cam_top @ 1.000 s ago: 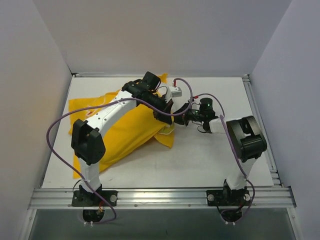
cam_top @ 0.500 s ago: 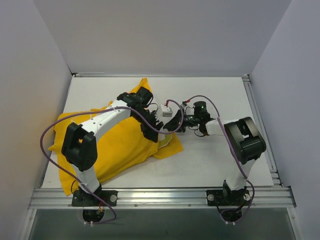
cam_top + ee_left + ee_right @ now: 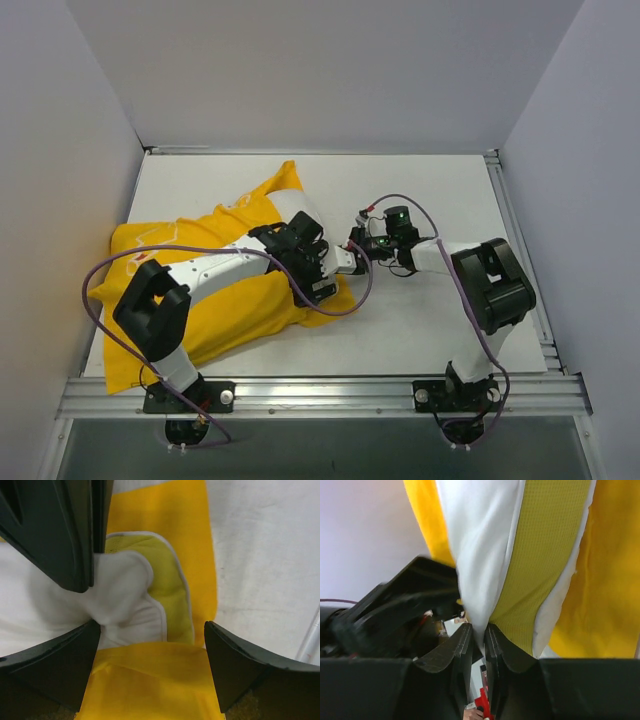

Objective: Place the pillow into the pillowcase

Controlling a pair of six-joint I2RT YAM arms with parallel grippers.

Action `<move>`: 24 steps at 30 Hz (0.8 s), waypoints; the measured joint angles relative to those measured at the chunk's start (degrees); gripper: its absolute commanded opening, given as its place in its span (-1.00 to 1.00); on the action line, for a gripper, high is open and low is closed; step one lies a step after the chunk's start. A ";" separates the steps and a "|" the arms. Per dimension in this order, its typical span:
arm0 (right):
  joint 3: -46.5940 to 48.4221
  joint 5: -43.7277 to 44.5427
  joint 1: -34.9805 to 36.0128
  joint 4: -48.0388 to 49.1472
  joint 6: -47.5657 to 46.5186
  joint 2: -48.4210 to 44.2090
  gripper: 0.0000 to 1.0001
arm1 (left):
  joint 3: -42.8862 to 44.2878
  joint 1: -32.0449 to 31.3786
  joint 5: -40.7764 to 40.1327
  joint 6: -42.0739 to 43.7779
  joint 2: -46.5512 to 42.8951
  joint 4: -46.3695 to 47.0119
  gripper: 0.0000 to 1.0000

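The yellow pillowcase (image 3: 235, 318) lies crumpled across the left half of the table, under my left arm. At its right end a corner of the white pillow (image 3: 125, 580) with a yellow-green stripe (image 3: 545, 555) sticks out of the yellow cloth. My right gripper (image 3: 479, 630) (image 3: 352, 258) is shut on that white corner, pinching it between narrow jaws. My left gripper (image 3: 150, 645) (image 3: 322, 285) hovers open just above the same spot, its fingers wide on either side of the pillowcase (image 3: 150, 680) hem, holding nothing. The right gripper's finger (image 3: 55, 530) shows at the upper left of the left wrist view.
Grey walls (image 3: 60, 150) enclose the table on three sides. An aluminium rail (image 3: 320, 392) runs along the near edge with both arm bases. Purple cables (image 3: 100, 320) loop off each arm. Bare white tabletop (image 3: 430, 320) lies to the right of the cloth.
My left gripper has opened and let go of the cloth, and its arm swung nearer. The pillowcase slid left and toward the near edge. The right gripper followed toward the near edge, still on the pillow corner.
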 measured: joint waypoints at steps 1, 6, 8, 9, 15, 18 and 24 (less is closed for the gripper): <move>0.00 0.07 -0.13 -1.27 -0.76 -0.72 -0.71 | -1.38 -0.02 -1.25 -0.17 0.92 1.79 0.69; -1.66 -0.22 -0.39 0.70 1.40 -3.17 -0.36 | -4.24 -0.57 -6.82 -1.40 2.54 8.52 -0.97; -1.68 -0.42 -1.81 -2.29 -0.22 -3.69 0.21 | -4.28 -0.17 -6.75 -1.01 2.40 9.38 -1.00; -1.33 -0.02 -2.99 -5.79 -2.89 -4.26 0.36 | -4.39 0.22 -5.60 -0.85 2.19 9.53 -1.00; 7.52 13.64 -9.29 -36.04 -27.96 -7.69 0.70 | -3.61 8.52 7.72 -0.79 -2.29 7.48 -1.00; 10.23 21.22 -5.42 -43.08 -36.06 -7.76 0.71 | -1.18 11.10 11.56 -1.07 -3.34 5.88 -1.00; 13.38 26.56 3.10 -49.83 -41.18 -0.48 0.71 | -0.20 12.00 16.76 -2.56 -3.58 3.89 -1.00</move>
